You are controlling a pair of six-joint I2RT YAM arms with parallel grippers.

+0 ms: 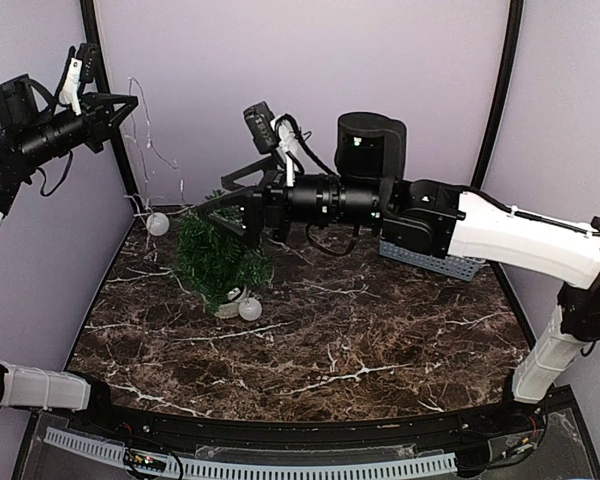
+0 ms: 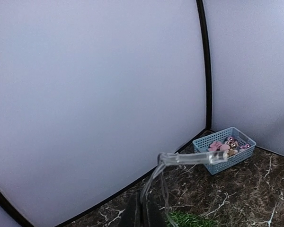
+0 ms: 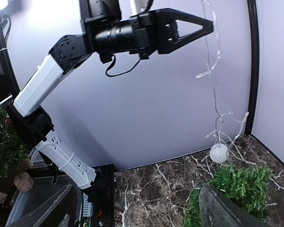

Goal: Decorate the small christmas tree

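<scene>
The small christmas tree [image 1: 218, 255] stands in its white pot [image 1: 228, 303] at the back left of the marble table. My left gripper [image 1: 130, 101] is held high at the left, shut on a clear light string [image 1: 145, 150] that hangs down to the table behind the tree. In the left wrist view its fingers [image 2: 141, 213] pinch the wire below a clear bulb [image 2: 194, 158]. My right gripper [image 1: 212, 197] is open in the air, with its fingers clear of the tree. A white ball [image 1: 158, 223] hangs on the string; it also shows in the right wrist view [image 3: 219, 153].
A second white ball [image 1: 250, 308] lies by the pot. A blue basket [image 1: 435, 262] of small ornaments stands at the back right, partly behind the right arm; it also shows in the left wrist view [image 2: 226, 150]. Purple walls and black poles enclose the table.
</scene>
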